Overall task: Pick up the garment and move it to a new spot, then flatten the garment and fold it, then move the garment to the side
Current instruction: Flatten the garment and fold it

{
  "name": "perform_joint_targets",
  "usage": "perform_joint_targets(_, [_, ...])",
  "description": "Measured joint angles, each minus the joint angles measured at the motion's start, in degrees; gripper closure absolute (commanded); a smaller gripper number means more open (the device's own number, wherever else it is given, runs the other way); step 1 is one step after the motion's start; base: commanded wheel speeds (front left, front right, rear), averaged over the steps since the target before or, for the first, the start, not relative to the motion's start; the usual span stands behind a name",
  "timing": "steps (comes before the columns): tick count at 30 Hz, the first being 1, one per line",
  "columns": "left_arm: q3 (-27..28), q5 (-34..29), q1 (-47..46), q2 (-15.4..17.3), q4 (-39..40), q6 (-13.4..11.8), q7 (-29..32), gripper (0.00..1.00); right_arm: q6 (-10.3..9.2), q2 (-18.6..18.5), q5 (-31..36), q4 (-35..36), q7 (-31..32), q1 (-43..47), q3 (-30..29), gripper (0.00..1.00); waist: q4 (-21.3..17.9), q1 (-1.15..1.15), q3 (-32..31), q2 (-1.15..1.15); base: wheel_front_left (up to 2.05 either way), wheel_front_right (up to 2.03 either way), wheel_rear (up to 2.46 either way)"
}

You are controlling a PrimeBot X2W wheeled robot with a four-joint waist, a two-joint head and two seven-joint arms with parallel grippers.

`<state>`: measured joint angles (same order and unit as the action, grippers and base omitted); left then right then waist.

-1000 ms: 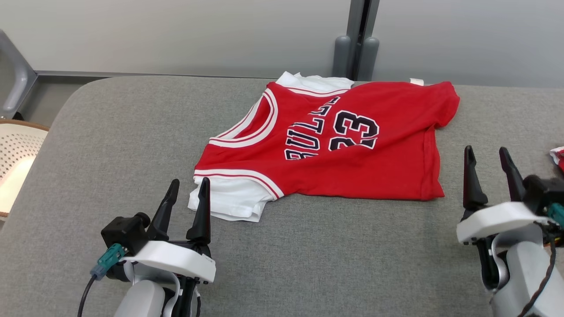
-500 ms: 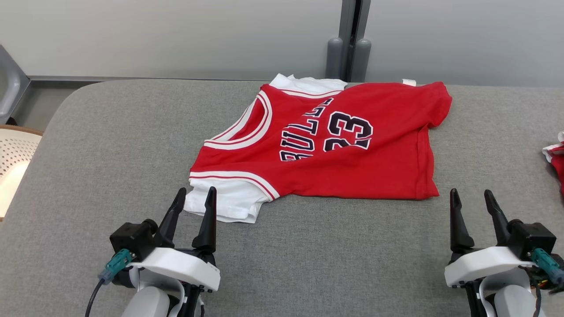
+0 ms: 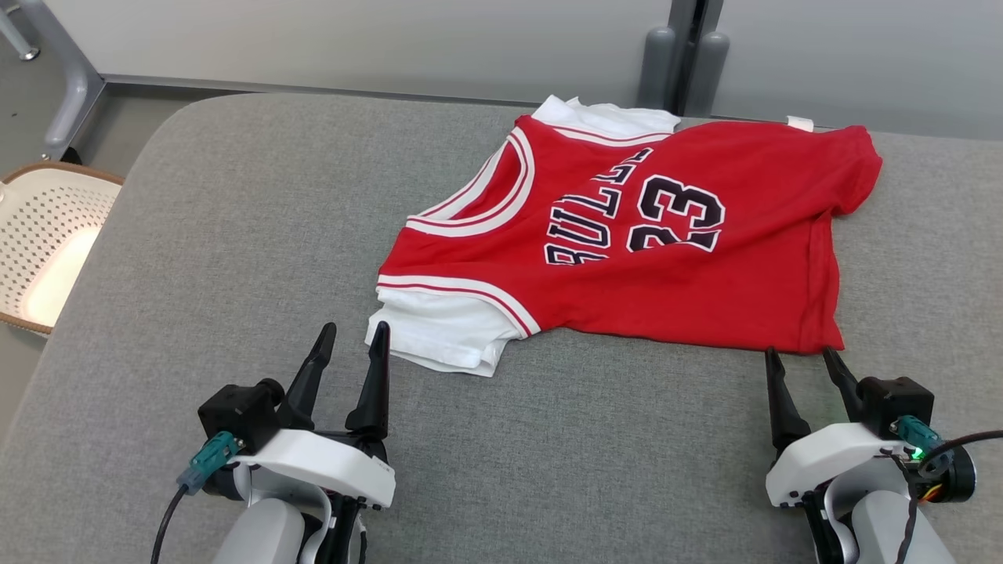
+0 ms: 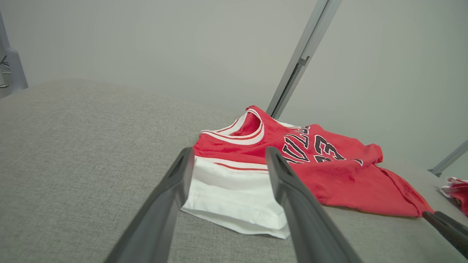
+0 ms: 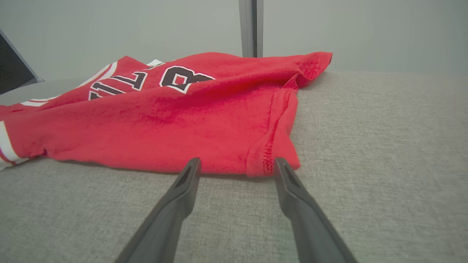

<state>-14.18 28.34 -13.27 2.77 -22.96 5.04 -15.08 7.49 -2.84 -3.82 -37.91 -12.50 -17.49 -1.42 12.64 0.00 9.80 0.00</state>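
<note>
The garment (image 3: 627,258) is a red jersey with white sleeves and the number 23, lying folded and mostly flat on the grey padded surface (image 3: 235,235). My left gripper (image 3: 351,338) stands open just short of the white sleeve (image 3: 439,337) at the jersey's near left corner. In the left wrist view the sleeve (image 4: 234,197) shows between my fingers (image 4: 172,190). My right gripper (image 3: 799,359) is open at the near right hem corner (image 3: 815,337). In the right wrist view that red hem (image 5: 270,146) lies just beyond my fingertips (image 5: 190,175). Neither gripper holds anything.
A white perforated basket (image 3: 47,243) sits off the surface's left edge. A grey post (image 3: 682,63) rises against the wall behind the jersey. Another red and white piece of cloth (image 4: 455,186) lies at the far right in the left wrist view. Bare grey padding spreads left of the jersey.
My right gripper has moved inward and down toward the jersey's near right corner. The left gripper has kept close to the white sleeve. The head camera has shifted, sliding the scene right.
</note>
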Motion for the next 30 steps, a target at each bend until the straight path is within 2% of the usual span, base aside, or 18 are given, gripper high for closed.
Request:
perform_joint_targets(10, [0.04, 0.25, -0.26, 0.01, 0.03, 0.00, 0.00, 0.00, 0.00, 0.01, 0.96, -4.60, 0.36, -3.29, -3.42, 0.00, 1.33, 0.00, 1.74, 0.00, 0.00, 0.00, 0.00])
perform_joint_targets(11, [0.04, 0.26, -0.38, 0.01, 0.03, -0.01, 0.00, 0.00, 0.00, 0.00, 0.96, -5.12, 0.33, -3.66, -3.71, 0.16, 1.32, 0.00, 1.86, 0.00, 0.00, 0.00, 0.00])
perform_joint_targets(12, [0.04, 0.26, -0.52, 0.01, 0.03, -0.01, -0.01, 0.00, 0.00, 0.01, 0.96, -5.44, 0.31, -3.97, -4.02, 0.47, 1.28, 0.00, 1.96, 0.00, 0.00, 0.00, 0.00])
perform_joint_targets(13, [0.03, 0.27, -0.69, 0.00, 0.03, -0.01, 0.00, 0.00, 0.00, 0.04, 1.00, -5.82, 0.15, -4.21, -4.43, 0.64, 1.21, 0.00, 2.03, 0.00, 0.00, 0.00, 0.00])
perform_joint_targets(14, [0.02, 0.27, -0.86, 0.01, 0.03, -0.04, -0.01, 0.00, 0.00, 0.02, 1.03, -6.12, 0.10, -4.38, -4.83, 0.98, 1.14, 0.00, 2.10, 0.00, 0.00, 0.00, 0.00])
perform_joint_targets(15, [0.02, 0.27, -1.04, 0.01, 0.04, -0.04, -0.01, 0.00, 0.00, 0.01, 1.03, -6.41, 0.00, -4.59, -5.03, 1.00, 1.05, 0.00, 2.16, 0.00, 0.00, 0.00, 0.00])
perform_joint_targets(23, [0.16, -0.02, -1.15, 0.01, -0.31, -0.05, -0.01, 0.00, 0.00, 0.04, 0.88, -7.61, -1.16, -5.28, -6.15, 1.00, -0.06, 0.00, 1.53, 0.00, 0.00, 0.00, 0.00])
perform_joint_targets(30, [0.44, -0.20, -0.97, 0.00, -0.62, -0.05, -0.01, 0.00, 0.00, 0.02, -0.76, -4.36, -1.88, -5.33, -6.83, 1.00, -1.59, 0.00, -0.26, 0.00, 0.00, 0.00, 0.00])
